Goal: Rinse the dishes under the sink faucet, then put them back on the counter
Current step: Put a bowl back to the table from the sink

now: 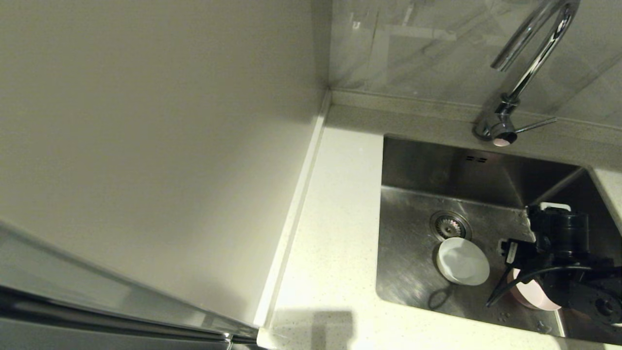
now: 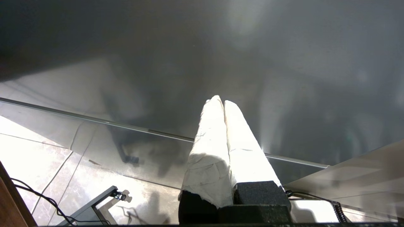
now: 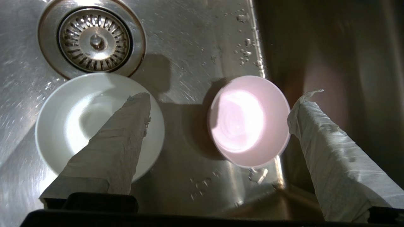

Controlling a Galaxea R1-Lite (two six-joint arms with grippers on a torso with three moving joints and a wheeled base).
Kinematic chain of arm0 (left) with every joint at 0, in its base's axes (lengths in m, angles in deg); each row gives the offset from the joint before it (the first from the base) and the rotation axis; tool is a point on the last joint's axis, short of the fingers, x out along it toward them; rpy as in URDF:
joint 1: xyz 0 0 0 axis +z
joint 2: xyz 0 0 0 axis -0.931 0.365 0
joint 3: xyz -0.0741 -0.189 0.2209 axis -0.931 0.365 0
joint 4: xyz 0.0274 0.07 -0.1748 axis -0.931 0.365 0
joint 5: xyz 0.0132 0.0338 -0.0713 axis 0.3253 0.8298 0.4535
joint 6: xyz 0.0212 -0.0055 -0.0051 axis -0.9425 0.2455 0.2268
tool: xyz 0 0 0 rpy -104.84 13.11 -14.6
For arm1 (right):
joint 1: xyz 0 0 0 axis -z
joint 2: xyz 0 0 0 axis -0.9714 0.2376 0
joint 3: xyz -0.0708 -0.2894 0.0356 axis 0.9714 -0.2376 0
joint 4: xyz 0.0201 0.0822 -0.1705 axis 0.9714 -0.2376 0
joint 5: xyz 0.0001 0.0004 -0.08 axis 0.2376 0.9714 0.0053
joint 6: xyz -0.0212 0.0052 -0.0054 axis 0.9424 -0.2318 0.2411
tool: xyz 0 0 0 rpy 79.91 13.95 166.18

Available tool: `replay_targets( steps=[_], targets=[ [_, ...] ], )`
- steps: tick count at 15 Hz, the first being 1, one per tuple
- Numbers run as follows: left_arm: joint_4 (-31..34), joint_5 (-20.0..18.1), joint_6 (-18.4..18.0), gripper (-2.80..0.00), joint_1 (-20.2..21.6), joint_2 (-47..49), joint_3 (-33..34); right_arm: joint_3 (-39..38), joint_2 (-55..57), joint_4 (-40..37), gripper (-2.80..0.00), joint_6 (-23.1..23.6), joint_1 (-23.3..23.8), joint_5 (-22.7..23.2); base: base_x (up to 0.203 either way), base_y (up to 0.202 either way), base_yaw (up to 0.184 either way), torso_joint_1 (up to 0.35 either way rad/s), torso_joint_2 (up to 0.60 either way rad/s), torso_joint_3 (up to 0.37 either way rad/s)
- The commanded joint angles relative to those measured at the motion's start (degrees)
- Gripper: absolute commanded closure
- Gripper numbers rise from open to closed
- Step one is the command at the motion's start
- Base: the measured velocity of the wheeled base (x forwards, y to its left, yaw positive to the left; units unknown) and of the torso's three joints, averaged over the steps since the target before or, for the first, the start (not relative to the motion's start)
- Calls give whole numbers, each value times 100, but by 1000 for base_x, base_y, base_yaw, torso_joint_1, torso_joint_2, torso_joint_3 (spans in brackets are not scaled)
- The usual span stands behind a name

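Right jaws (image 3: 217,116) gape empty above glossy pale pink bowl (image 3: 249,121); left jaws (image 2: 223,104) shut, seemingly parked.

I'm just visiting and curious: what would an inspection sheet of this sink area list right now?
Surface: white speckled counter around a steel sink; droplets on the sink floor.
Job's things: white bowl beside the drain strainer; pink bowl next to it, both in the sink; no third bowl in view. Chrome faucet shows no running water.
Clutter: nothing seen.
Grippers: right gripper open above the sink floor, its fingers either side of the pink bowl, not touching it; left gripper shut, parked away from the sink.
Cables: black cable on the right arm.
Surroundings: beige wall panel, marbled backsplash.
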Motion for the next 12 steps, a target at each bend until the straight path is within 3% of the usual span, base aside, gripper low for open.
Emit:
replay_targets(
  steps=[1,6,12],
  targets=[
    [-2,3,1,0,-4,-18,0,168,428,64,-280,-8,-3,-59,0,0,0,0,0,0],
    [-2,3,4,0,-1,-18,0,656,628,66,-280,5,8,-463,0,0,0,0,0,0],
    [-2,3,4,0,0,-26,0,915,582,66,-280,215,127,-536,0,0,0,0,0,0]
  ],
)
